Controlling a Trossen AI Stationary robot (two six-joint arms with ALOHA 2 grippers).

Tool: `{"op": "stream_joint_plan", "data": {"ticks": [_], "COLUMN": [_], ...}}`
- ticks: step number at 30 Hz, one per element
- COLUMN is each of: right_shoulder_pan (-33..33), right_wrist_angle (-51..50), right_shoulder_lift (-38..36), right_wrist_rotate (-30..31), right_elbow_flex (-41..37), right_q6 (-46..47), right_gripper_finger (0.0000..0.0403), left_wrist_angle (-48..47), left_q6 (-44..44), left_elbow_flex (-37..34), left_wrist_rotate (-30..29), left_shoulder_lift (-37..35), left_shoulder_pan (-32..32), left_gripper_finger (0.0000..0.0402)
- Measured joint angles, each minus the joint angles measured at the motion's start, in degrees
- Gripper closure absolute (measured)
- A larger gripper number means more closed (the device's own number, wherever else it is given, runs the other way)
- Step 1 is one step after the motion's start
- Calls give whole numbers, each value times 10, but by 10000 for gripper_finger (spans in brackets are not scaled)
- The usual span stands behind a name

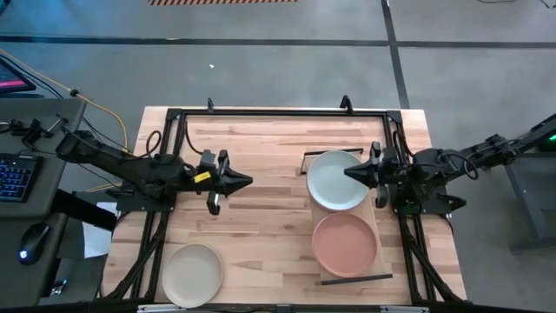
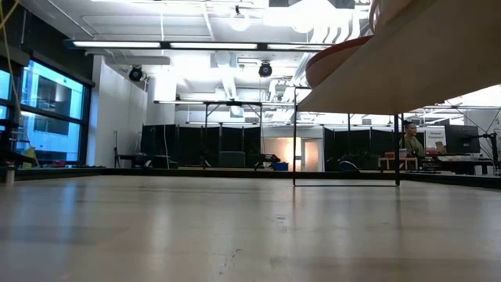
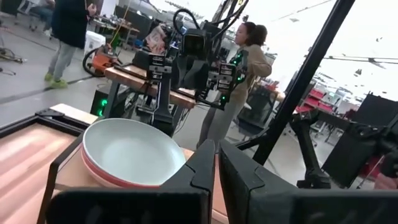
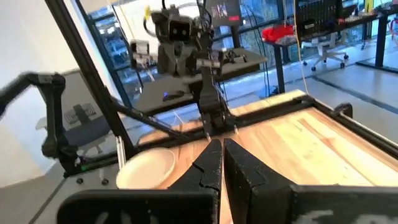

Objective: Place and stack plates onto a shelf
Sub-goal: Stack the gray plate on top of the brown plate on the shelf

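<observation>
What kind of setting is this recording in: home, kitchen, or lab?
Most likely a robotics lab or workshop: an open hall with exposed ceiling ducts, another robot rig on a bench, and a desk with keyboard beside the table.

You have a pale blue-grey plate just ahead of the right gripper's dark, closed jaws, with a pink rim showing beneath it. Beside it lies a terracotta plate on the light-wood shelf. A sage-cream plate sits well apart from the black left gripper.
</observation>
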Motion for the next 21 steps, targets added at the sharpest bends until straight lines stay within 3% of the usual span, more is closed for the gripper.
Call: {"op": "stream_joint_plan", "data": {"ticks": [21], "right_shoulder_pan": [0], "right_wrist_angle": [19], "right_shoulder_lift": [0], "right_wrist_rotate": [0], "right_elbow_flex": [0], "right_q6": [-3], "right_gripper_finger": [402], "left_wrist_angle": [-6], "left_q6": [0], "left_elbow_flex": [0], "left_wrist_rotate": [2], "left_shoulder_lift": [0], "left_shoulder_pan": [0], "left_gripper_finger": [392]}}
